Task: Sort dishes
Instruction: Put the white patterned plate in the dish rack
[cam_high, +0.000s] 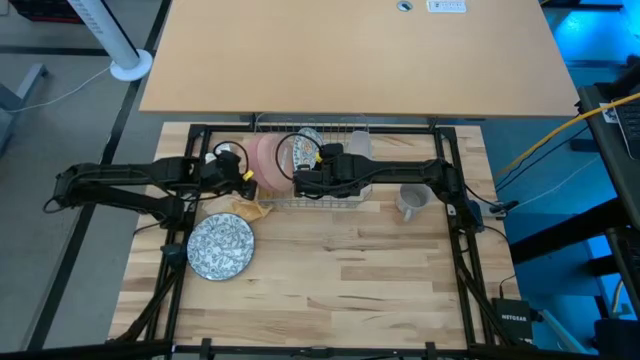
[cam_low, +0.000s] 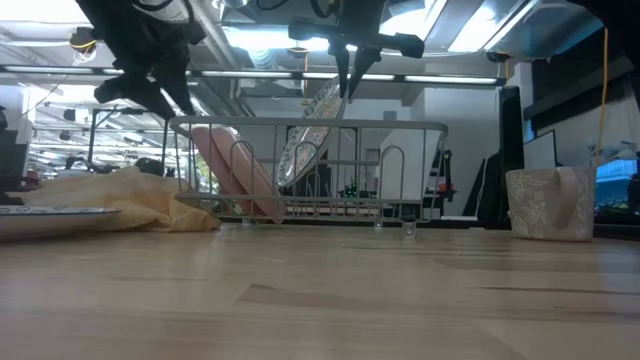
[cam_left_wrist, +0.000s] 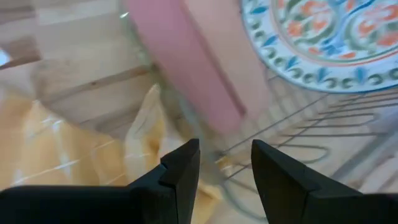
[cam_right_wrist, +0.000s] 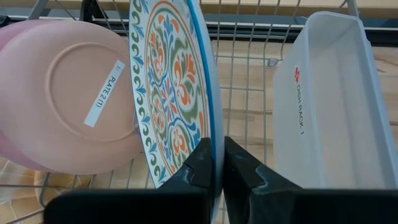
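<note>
A silver wire rack (cam_high: 312, 168) stands at the table's far middle. Pink plates (cam_high: 266, 160) lean on edge in its left part, their undersides showing in the right wrist view (cam_right_wrist: 74, 106). My right gripper (cam_right_wrist: 216, 163) is shut on a blue-green patterned plate (cam_right_wrist: 171, 93) standing on edge in the rack beside them. My left gripper (cam_left_wrist: 225, 167) is open and empty, above the rack's left near corner by the pink plates (cam_left_wrist: 199, 56). A second patterned plate (cam_high: 220, 246) lies flat on the table at near left. A small grey mug (cam_high: 410, 200) stands right of the rack. My right gripper pinches the patterned plate's rim (cam_right_wrist: 213, 127) at its upper edge, one finger on the patterned face and one on the white back. The fingers (cam_low: 345, 78) come from above, pointing down. The plate is tilted on edge, its lower part (cam_low: 296, 165) among the rack's wires; whether it rests there I cannot tell.
A yellow-tan cloth (cam_high: 248, 207) lies crumpled at the rack's left near corner, under my left gripper. A white plastic container (cam_right_wrist: 323, 106) sits in the rack's right part. A raised tan board (cam_high: 350, 50) covers the far side. The near half of the table is bare wood.
</note>
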